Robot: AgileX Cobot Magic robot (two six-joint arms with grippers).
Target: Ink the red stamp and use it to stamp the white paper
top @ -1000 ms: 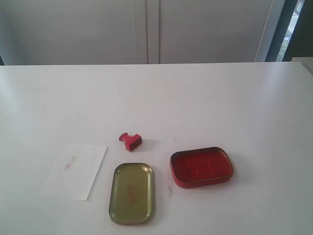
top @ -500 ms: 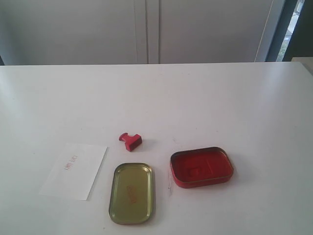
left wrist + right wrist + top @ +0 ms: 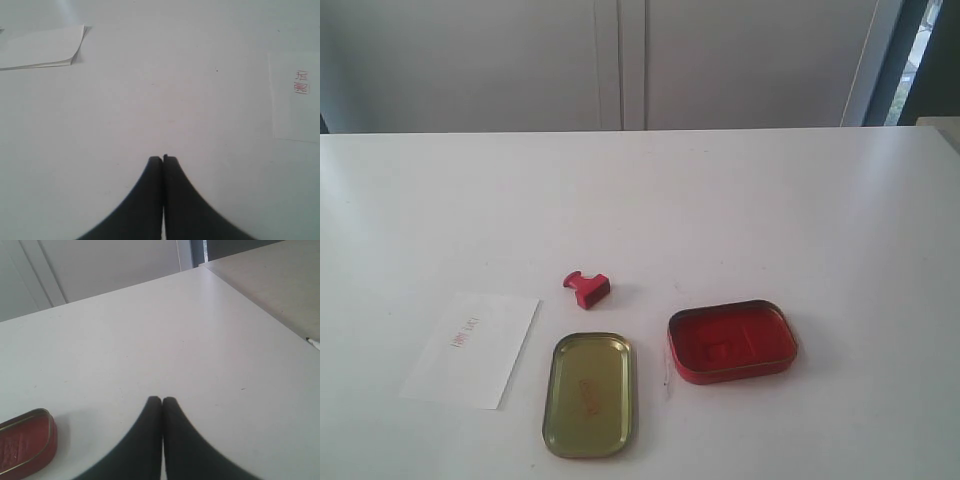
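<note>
The red stamp lies tipped on its side on the white table, between the paper and the ink tin. The white paper lies flat at the left and carries a small red imprint; its edge and imprint also show in the left wrist view as the white paper. The open red ink tin sits at the right; its corner shows as the red ink tin. My left gripper is shut and empty over bare table. My right gripper is shut and empty beside the tin. Neither gripper appears in the exterior view.
A gold-coloured tin lid lies open side up near the front edge, between paper and tin. A second white sheet with a lifted corner lies beyond the left gripper. The table's right edge runs past the right gripper.
</note>
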